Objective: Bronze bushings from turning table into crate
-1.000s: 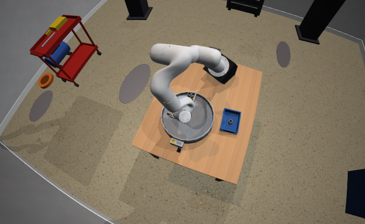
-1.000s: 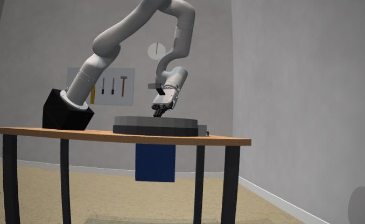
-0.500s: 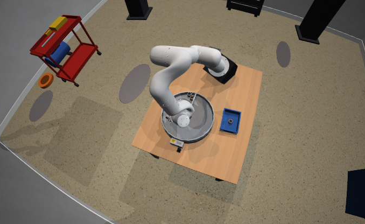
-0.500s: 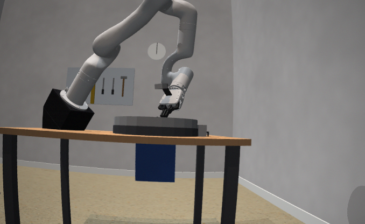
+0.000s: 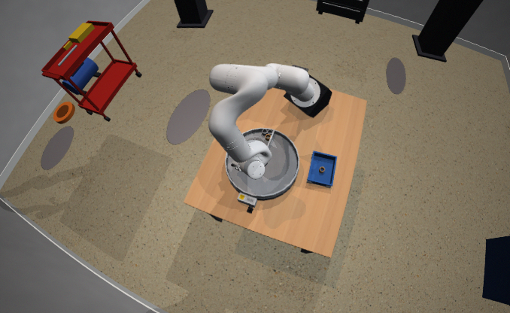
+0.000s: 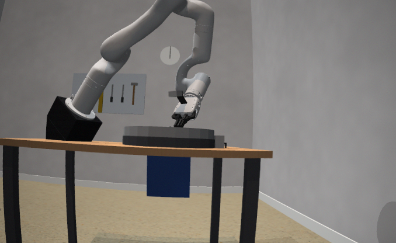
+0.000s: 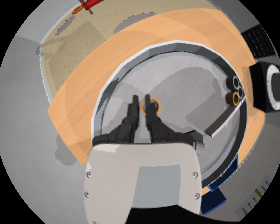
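Observation:
The grey round turning table (image 5: 290, 155) (image 6: 163, 132) (image 7: 176, 75) stands on the wooden table. My gripper (image 6: 179, 125) (image 7: 141, 101) is slightly open, with nothing between the fingers, low over the turning table. A bronze bushing (image 7: 159, 106) shows behind the right finger in the wrist view, partly hidden by it. Another bronze bushing (image 5: 268, 136) (image 7: 235, 99) sits by the divider near the rim, beside steel bushings (image 5: 264, 132) (image 7: 236, 81). The blue crate (image 5: 329, 177) holds one bronze bushing (image 5: 323, 168). The arm hides part of the turning table in the top view.
A thin upright divider (image 5: 271, 138) (image 7: 223, 119) crosses part of the turning table near the clustered bushings. The raised rim surrounds its surface. A small grey box with a yellow mark (image 5: 247, 199) sits at its outer edge. The black robot base (image 5: 319, 102) (image 6: 69, 123) stands on the wooden table.

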Controlling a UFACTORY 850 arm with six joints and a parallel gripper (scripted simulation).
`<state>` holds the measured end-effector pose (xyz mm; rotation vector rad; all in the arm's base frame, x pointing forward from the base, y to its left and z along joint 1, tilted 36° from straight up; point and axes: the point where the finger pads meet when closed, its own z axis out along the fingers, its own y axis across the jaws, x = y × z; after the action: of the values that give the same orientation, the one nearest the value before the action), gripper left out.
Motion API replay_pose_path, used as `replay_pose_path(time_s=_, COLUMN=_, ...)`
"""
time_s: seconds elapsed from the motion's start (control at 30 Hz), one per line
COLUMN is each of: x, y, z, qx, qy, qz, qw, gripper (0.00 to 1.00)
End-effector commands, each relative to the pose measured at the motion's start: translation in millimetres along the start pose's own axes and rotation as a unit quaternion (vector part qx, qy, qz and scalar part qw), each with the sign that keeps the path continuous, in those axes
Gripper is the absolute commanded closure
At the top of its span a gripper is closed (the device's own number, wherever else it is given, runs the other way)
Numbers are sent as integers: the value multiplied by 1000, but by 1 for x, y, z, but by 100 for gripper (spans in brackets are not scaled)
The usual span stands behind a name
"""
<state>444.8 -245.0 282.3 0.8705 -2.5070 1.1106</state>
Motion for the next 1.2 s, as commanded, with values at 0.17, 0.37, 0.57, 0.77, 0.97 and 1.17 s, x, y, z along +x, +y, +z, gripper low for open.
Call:
replay_pose_path(time_s=0.17, x=24, y=0, z=-29, qx=0, qy=0, qz=0, qw=1000, gripper=90)
replay_pose_path(time_s=0.37, x=26, y=0, z=-32, qx=0, qy=0, qz=1, qw=1000, gripper=46)
replay_pose_path(time_s=0.57, x=28, y=7, z=-28, qx=-13, qy=-8, qz=14, qw=1000, gripper=46)
replay_pose_path(time_s=0.77, x=34, y=36, z=-17, qx=-64, qy=-40, qz=71, qw=995, gripper=46)
replay_pose_path(time_s=0.97, x=37, y=65, z=-10, qx=-117, qy=-75, qz=143, qw=980, gripper=46)
replay_pose_path(time_s=1.17, x=38, y=90, z=-6, qx=-164, qy=-109, qz=223, qw=955, gripper=46)
